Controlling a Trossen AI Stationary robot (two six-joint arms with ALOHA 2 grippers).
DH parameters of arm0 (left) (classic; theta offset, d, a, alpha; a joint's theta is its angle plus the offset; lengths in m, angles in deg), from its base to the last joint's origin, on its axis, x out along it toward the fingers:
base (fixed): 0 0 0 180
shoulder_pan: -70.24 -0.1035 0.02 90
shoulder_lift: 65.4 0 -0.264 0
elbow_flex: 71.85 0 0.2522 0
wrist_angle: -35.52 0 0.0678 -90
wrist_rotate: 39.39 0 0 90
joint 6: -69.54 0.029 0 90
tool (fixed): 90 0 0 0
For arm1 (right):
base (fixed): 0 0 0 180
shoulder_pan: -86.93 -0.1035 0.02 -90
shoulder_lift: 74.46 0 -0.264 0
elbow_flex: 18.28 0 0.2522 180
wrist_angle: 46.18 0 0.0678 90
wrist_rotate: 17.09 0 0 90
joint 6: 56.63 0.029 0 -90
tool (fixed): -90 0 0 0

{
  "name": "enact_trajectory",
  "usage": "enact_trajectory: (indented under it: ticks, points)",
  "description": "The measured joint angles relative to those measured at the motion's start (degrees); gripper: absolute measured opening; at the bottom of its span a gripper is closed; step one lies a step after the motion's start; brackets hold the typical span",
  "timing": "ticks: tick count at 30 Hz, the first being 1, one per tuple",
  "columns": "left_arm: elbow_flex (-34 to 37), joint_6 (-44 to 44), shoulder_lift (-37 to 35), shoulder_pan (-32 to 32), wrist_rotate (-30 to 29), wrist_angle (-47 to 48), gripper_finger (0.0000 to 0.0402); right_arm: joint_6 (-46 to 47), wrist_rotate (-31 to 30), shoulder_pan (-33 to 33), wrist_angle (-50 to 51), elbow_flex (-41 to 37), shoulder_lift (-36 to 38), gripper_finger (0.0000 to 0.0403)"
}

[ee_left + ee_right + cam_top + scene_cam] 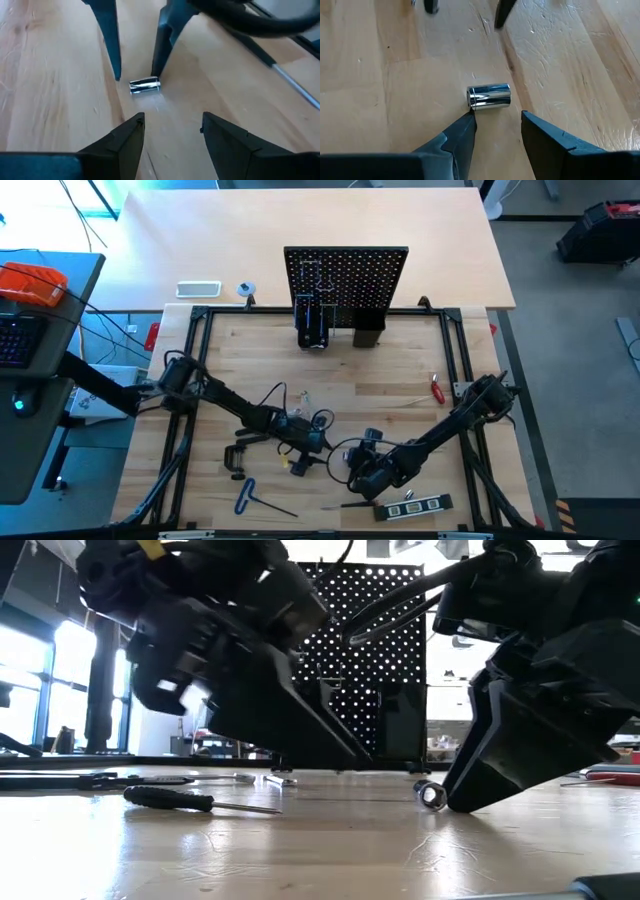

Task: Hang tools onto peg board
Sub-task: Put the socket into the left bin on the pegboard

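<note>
Both pincers stood spread and empty, facing each other low over the surface: the right pincer [497,125] just short of a small chrome socket [489,96], the left pincer [172,127] beyond it. Smooth, cylindrical, it lay on pale grained wood, far from the perforated black peg board [345,280].

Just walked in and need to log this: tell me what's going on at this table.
Both arms are bent low over the front of the table, facing each other. The right pincer and the left pincer are both open, with a small silver socket lying on the wood between them, held by neither. Other tools lie scattered nearby; the peg board stands at the back.
</note>
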Motion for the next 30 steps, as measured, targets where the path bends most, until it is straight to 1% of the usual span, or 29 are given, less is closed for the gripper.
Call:
enact_trajectory:
  ticks: [6,10,15,20,25,30]
  points:
    - [-5.1,-0.1,3.6,-0.3,-5.5,3.3,0.0193,-0.1,0.5,0.2,-0.6,-0.1,0.0,0.0158]
    - [-7.5,-1.2,5.4,-0.8,-5.8,4.0,0.0193,-0.9,0.4,0.2,-1.0,-0.1,-0.1,0.0158]
    - [-8.1,-2.3,6.1,-1.4,-6.4,4.2,0.0200,-0.9,0.3,0.3,-1.3,-0.1,-0.1,0.0158]
    - [-8.0,-3.1,6.1,-1.6,-2.7,3.2,0.0212,-1.6,0.2,0.7,-1.7,-0.1,-0.1,0.0158]
    - [-8.1,-4.1,6.1,-1.5,1.4,3.3,0.0214,-2.4,0.4,1.4,-2.4,-0.1,-0.2,0.0158]
    - [-8.0,-4.2,6.1,-1.5,1.8,5.2,0.0214,-2.4,0.4,1.6,-2.7,-0.1,-0.2,0.0158]
